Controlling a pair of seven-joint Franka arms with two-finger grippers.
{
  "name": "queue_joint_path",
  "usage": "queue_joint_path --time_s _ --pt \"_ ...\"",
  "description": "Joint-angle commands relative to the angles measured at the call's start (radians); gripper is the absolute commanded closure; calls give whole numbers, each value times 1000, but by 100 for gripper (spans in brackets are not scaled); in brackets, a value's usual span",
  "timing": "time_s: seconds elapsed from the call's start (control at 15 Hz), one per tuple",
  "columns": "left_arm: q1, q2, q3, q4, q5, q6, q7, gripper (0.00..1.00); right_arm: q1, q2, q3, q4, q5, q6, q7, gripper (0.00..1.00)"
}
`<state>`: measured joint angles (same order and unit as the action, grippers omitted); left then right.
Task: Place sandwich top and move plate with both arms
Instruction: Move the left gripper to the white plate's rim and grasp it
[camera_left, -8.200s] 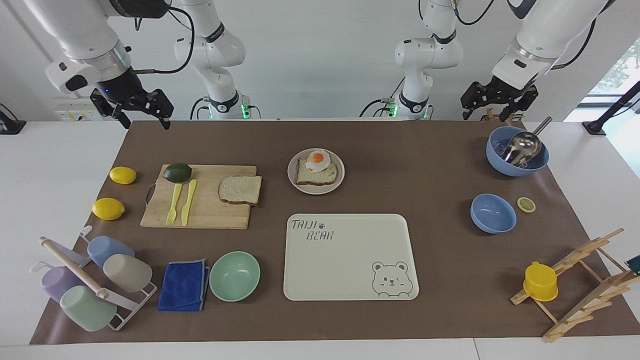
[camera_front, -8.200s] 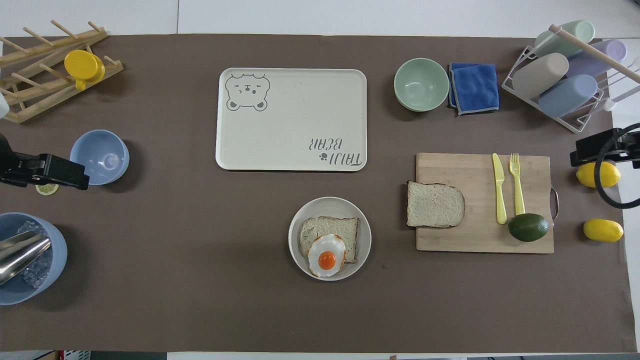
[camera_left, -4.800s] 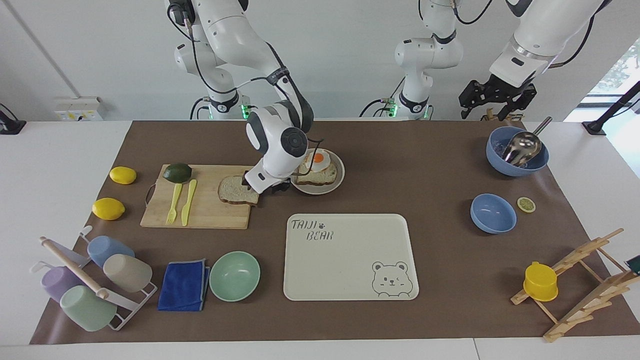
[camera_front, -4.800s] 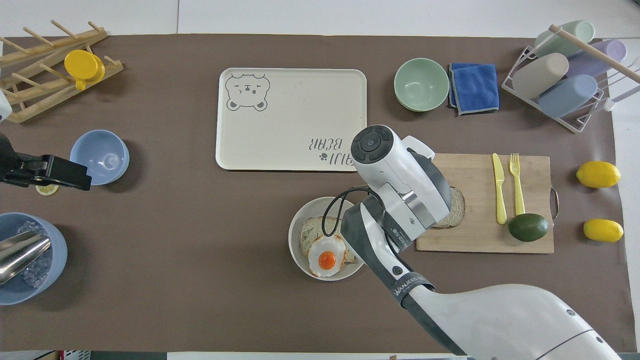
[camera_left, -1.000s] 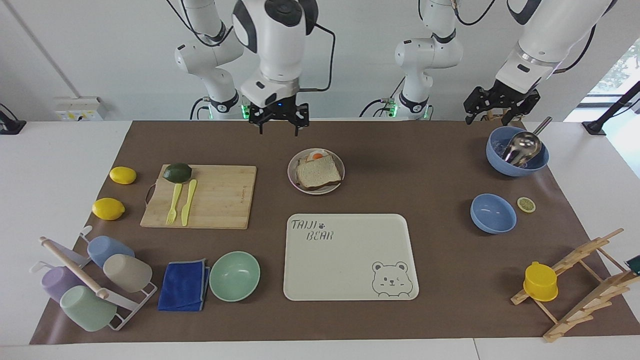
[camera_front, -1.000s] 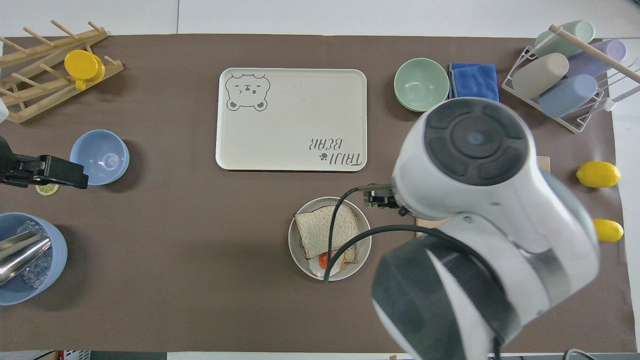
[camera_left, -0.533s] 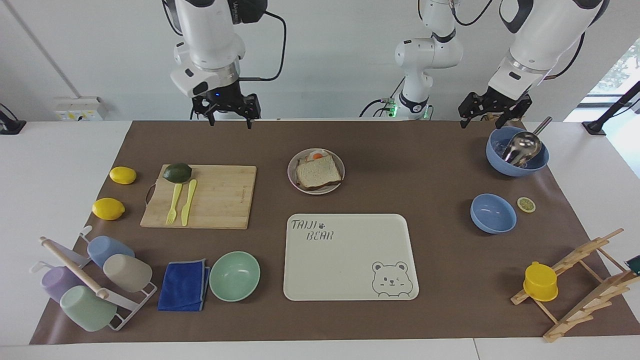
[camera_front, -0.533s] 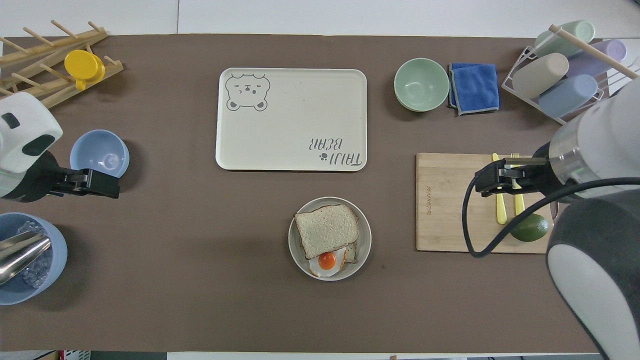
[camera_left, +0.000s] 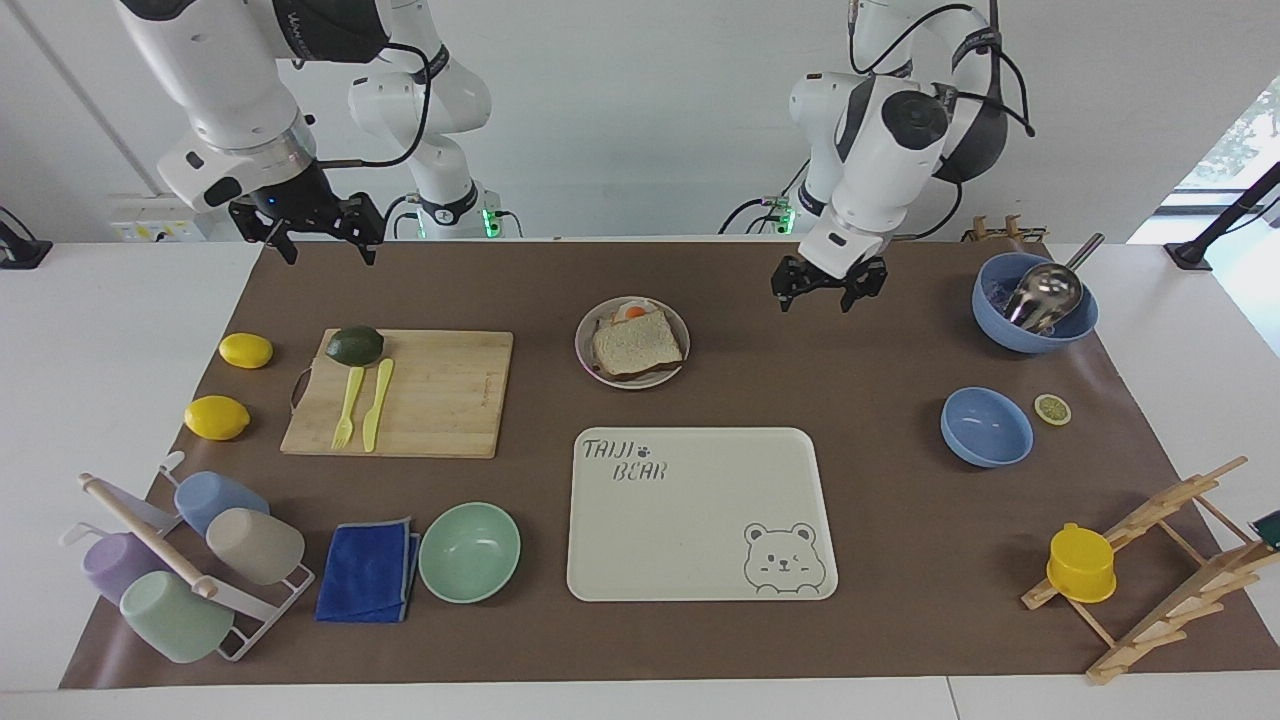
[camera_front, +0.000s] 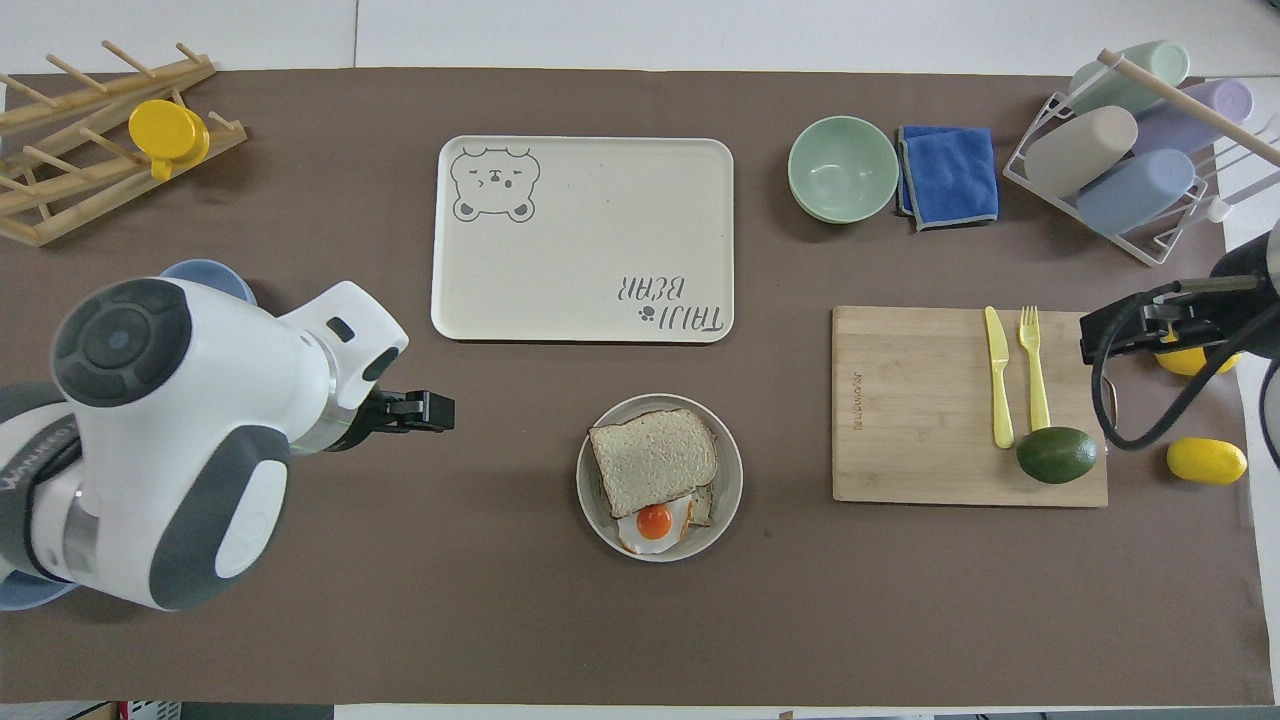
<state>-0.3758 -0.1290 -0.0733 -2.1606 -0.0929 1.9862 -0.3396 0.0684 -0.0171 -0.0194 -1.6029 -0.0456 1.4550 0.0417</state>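
Note:
The sandwich top (camera_left: 636, 345) lies on the egg slice on the plate (camera_left: 581, 346), in the middle of the mat's robot side. In the overhead view the sandwich top (camera_front: 655, 460) covers most of the lower slice, and the fried egg (camera_front: 654, 521) sticks out at the side nearer the robots, inside the plate (camera_front: 587, 490). My left gripper (camera_left: 815, 302) is open and empty, in the air over bare mat beside the plate, toward the left arm's end; it also shows in the overhead view (camera_front: 432, 411). My right gripper (camera_left: 328, 255) is open and empty, raised over the mat's edge by the cutting board; it also shows in the overhead view (camera_front: 1110, 335).
A cream bear tray (camera_left: 700, 515) lies farther from the robots than the plate. A cutting board (camera_left: 440, 400) holds an avocado, knife and fork, with two lemons (camera_left: 216, 417) beside it. A mint bowl (camera_left: 469, 551), a blue cloth, a cup rack, two blue bowls (camera_left: 986, 427) and a wooden rack (camera_left: 1160, 560) stand around.
The sandwich top went from the cutting board onto the egg slice. In the last second my right gripper swung away toward the right arm's end, and my left gripper swung in toward the plate.

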Motion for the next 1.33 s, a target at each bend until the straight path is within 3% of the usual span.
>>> queue_joint_path --time_s 0.0,0.27,0.67,1.27 --pt "-110 17 15 -116 -16 167 -79 0 -33 29 21 26 -11 1 -11 0" --pt "-178 68 15 -143 -73 249 -78 0 -42 23 29 29 -5 -28 -10 0" --pt "-258 103 14 -219 -163 416 -73 19 -50 20 18 29 12 -12 -19 0" --pt "-264 135 14 -219 -244 474 -55 36 -70 23 13 50 21 -10 -31 0"
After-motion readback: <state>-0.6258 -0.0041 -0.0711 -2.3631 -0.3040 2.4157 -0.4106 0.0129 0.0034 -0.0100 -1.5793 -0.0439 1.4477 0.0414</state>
